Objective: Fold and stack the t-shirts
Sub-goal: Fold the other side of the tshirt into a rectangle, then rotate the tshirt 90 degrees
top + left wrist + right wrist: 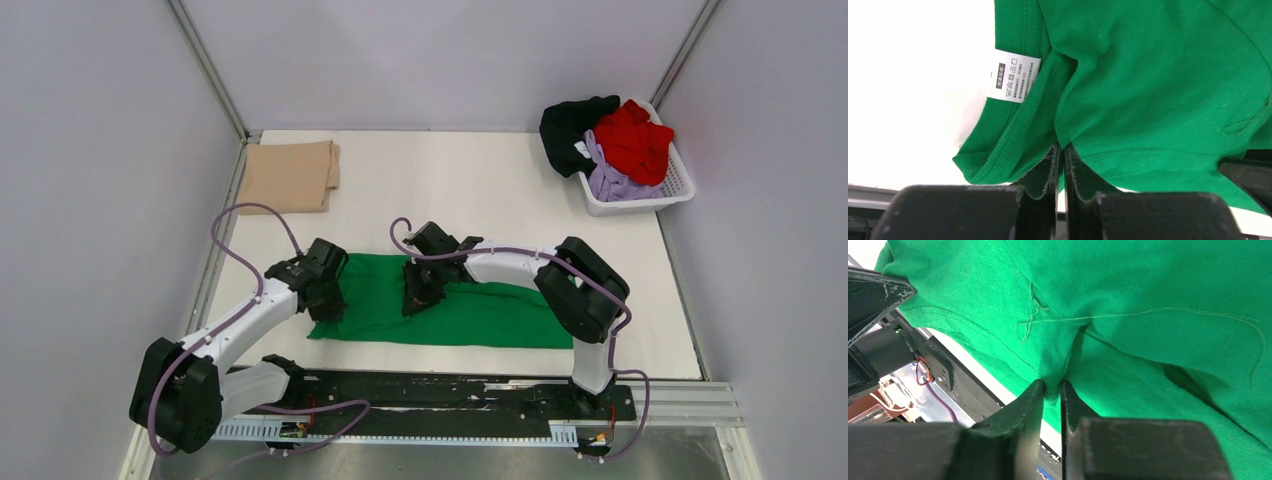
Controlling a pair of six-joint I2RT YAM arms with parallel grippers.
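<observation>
The bright green t-shirt (470,310) lies as a long folded strip near the table's front edge. My left gripper (325,300) is shut on its left end; in the left wrist view the green t-shirt (1148,75) is pinched between the fingertips (1071,160), beside its white care label (1013,75). Over the strip's middle, my right gripper (418,298) is shut on a pinch of the green t-shirt (1158,300), a fold of cloth caught between its fingertips (1034,392). A folded tan t-shirt (290,175) lies at the back left. Black (570,125), red (635,140) and lavender (610,180) t-shirts sit heaped in the basket.
The white plastic basket (650,203) stands at the back right corner. Grey walls enclose the table on three sides. A black rail with the arm bases (450,395) runs along the near edge.
</observation>
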